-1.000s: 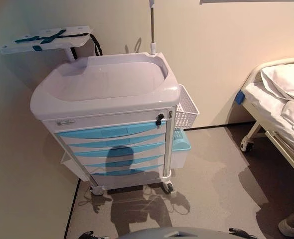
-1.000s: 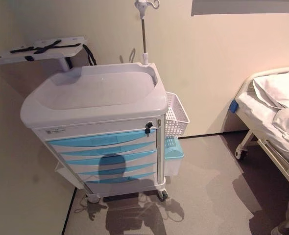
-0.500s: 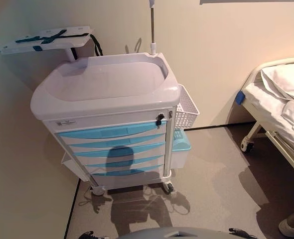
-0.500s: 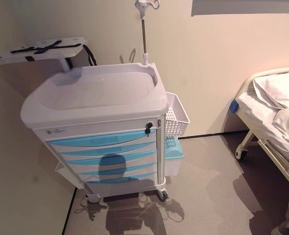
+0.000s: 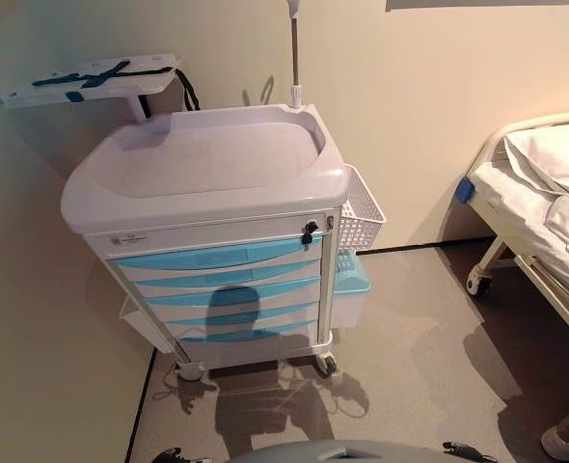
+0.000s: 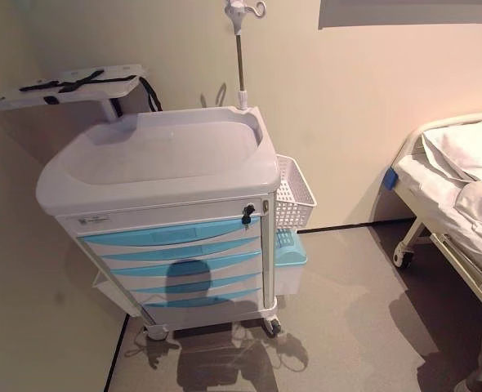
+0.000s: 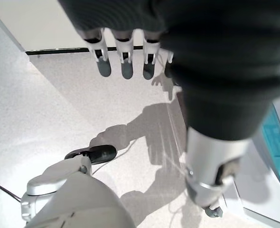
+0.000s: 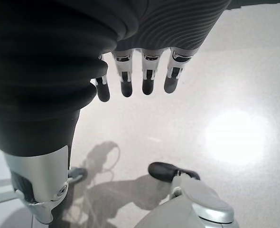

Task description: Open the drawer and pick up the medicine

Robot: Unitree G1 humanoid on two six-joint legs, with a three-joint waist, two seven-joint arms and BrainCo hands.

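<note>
Eye views: cart (image 5: 207, 174) w/ drawers (image 5: 217, 256) closed; wrist-only: hands (image 7: 126, 61) (image 8: 144, 76) relaxed.

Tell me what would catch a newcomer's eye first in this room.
A white medical cart with blue drawer fronts, all shut, stands in the corner, a white mesh basket on its side and a pole rising behind it. A hospital bed with white bedding sits at the room's right edge. Both hands, left hand and right hand, hang over bare floor, holding nothing.
</note>
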